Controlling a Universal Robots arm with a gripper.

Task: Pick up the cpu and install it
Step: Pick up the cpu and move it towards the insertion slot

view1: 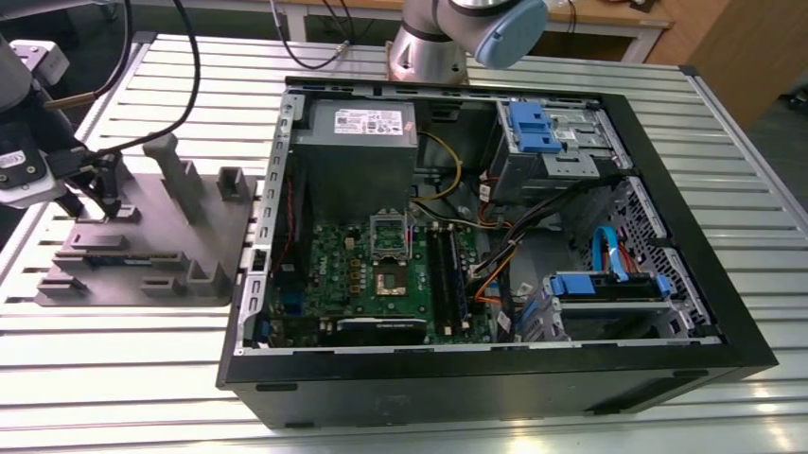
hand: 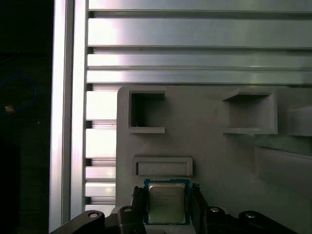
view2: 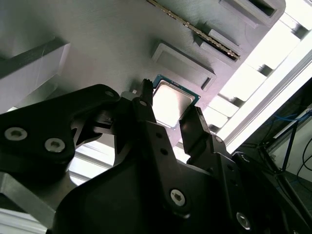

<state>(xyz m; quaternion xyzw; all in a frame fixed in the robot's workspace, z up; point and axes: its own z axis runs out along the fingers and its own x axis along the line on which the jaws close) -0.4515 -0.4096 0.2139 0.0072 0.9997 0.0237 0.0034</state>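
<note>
Gripper astride the cpu, which lies on a grey tray; its grip cannot be told. An open computer case nearby holds a motherboard.

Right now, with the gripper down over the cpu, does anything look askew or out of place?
Nothing stands out. The cpu lies flat on the grey fixture, square to the gripper over it. In the exterior view the computer case lies open with its cables inside.
</note>
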